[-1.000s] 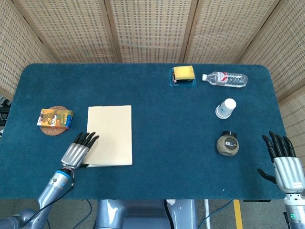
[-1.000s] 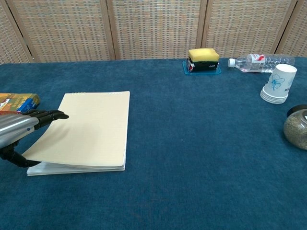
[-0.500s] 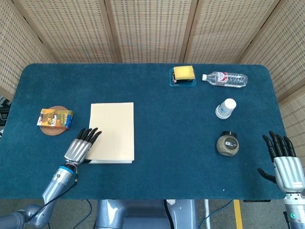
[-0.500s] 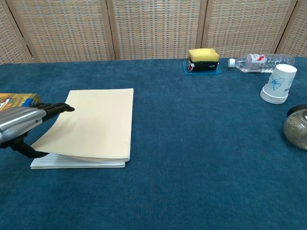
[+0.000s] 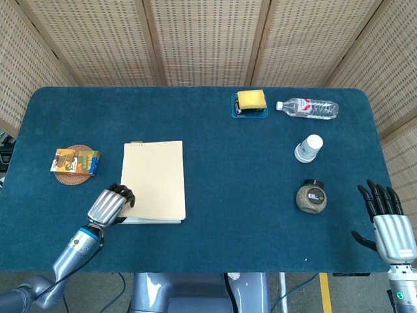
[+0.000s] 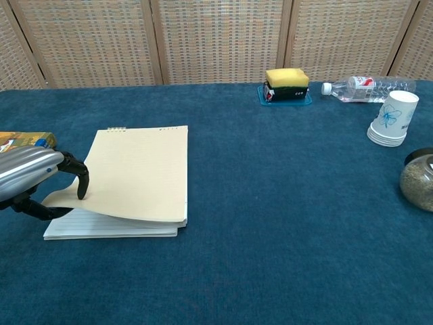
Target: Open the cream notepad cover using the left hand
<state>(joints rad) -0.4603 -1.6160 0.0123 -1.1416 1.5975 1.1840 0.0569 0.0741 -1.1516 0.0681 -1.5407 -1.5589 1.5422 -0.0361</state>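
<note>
My left hand point(image 6: 30, 177) sits at the near-left corner of the cream rectangular paper notepad point(image 5: 153, 180), fingers point(image 6: 76, 172) curled down over the cover's edge with the thumb beneath it, pinching the cream cover point(image 6: 135, 172). That corner is lifted and bowed; lined white pages point(image 6: 101, 227) show under it. The far edge, with its binding, lies flat on the blue felt table point(image 5: 208, 228). The notepad lies left of the table's centre, just right of the small colourful cardboard box point(image 5: 76, 160), which rests on a round brown coaster.

Risks, as I judge them: the grip is on one corner only, so the cover could slip out, or crease if I pull up rather than swing it about the binding. The thumb may catch a page and lift it too. Dragging sideways could slide the whole notepad.

My right hand point(image 5: 389, 218) rests well apart near the table's right edge, fingers spread, holding nothing, beside a squat glass jar of brownish grains point(image 5: 311, 197).
</note>
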